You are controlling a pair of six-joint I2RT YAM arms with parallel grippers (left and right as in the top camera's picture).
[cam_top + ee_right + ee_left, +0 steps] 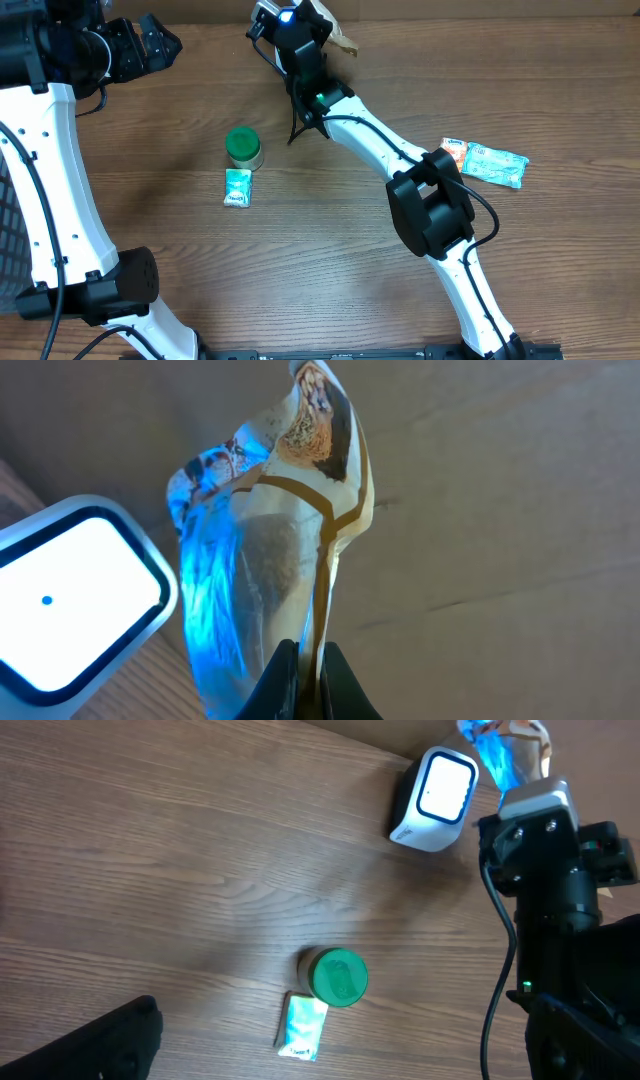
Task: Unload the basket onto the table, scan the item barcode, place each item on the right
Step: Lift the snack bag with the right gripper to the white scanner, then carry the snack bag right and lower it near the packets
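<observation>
Packet [290,510] is sitting pinched in the right gripper [305,665]: its lower edge is clamped between the two black fingers and the rest is standing up above them. It's crinkly, glossy film with white and brown print and a gold stripe, creasing and folding over at the top.

It's hanging right beside the scanner [70,600] at the far edge of the table [330,280]; can't tell if they're touching. The scanner is a white rounded box with a lit face inside a dark bezel, and blue light is washing over the packet's left side.

The table has a wood-grain top. A round green-lidded jar [243,146] is standing mid-table, well apart from the scanner. A small teal sachet [237,187] is lying flat just beside it, on the near side. A teal pouch [497,166] and an orange-printed wrapper [455,152] are lying together at the right, next to the right arm's elbow.

The right arm is reaching diagonally from the near edge to the far edge, with white links and black joints. The left arm is standing along the left side. The left gripper [165,42] is hovering at the far-left corner with its fingers spread wide, gripping nothing.
</observation>
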